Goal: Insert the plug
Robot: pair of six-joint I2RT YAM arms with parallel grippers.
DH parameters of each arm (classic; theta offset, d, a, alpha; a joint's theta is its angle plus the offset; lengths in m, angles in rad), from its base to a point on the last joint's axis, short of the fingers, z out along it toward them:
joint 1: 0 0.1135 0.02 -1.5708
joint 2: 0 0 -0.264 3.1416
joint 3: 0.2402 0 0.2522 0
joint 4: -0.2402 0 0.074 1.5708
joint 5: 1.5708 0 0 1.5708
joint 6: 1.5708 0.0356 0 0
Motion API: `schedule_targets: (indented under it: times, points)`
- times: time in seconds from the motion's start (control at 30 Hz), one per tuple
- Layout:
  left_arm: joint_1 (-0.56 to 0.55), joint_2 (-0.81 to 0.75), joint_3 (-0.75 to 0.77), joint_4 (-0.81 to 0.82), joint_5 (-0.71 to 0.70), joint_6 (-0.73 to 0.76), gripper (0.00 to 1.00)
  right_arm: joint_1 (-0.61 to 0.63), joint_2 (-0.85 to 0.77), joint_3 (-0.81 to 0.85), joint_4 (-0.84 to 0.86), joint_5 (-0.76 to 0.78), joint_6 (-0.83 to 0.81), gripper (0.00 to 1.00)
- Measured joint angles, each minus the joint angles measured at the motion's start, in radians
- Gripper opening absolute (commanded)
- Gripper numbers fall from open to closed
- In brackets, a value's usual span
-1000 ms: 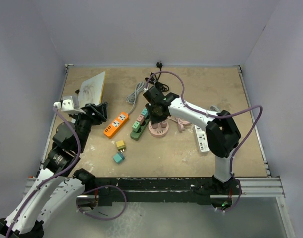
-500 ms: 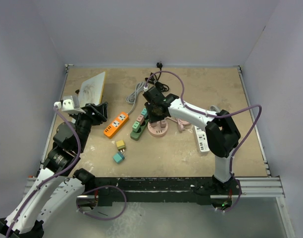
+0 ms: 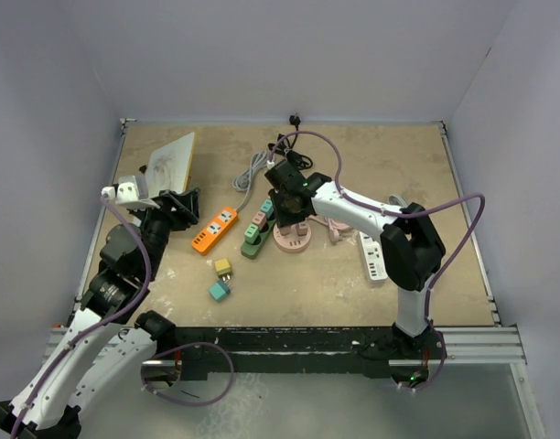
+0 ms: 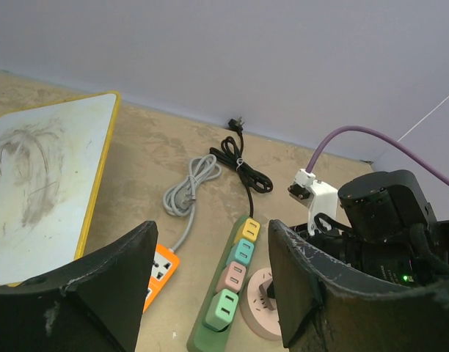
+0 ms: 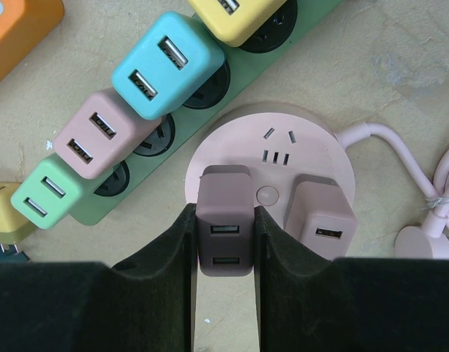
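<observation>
My right gripper (image 5: 224,214) is shut on a mauve USB plug (image 5: 224,192), its black fingers (image 5: 182,242) pressing on both sides. The plug stands on the left part of the round pink socket (image 5: 283,132), beside a paler pink plug (image 5: 323,213) seated there. I cannot tell how deep its pins sit. From above, the right gripper (image 3: 289,212) hovers over the round pink socket (image 3: 292,240). My left gripper (image 3: 181,206) hangs open at the left, apart from everything, with nothing between its fingers (image 4: 305,293).
A green power strip (image 3: 247,247) carrying several coloured plugs lies just left of the socket. An orange strip (image 3: 214,230), a white strip (image 3: 372,256), loose yellow (image 3: 223,266) and teal (image 3: 219,290) plugs, a yellow-rimmed whiteboard (image 3: 172,160) and coiled cables (image 3: 250,171) lie around.
The right gripper has edged slightly toward the back with the mauve plug still in it. The left arm has not moved.
</observation>
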Motion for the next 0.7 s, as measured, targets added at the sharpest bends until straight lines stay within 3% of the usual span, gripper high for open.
schedule_targets:
  times: [0.7]
  points:
    - [0.000,0.011,0.000,-0.008,-0.007,0.000,0.58,-0.002,-0.032,-0.007,-0.027,-0.014,0.010,0.00]
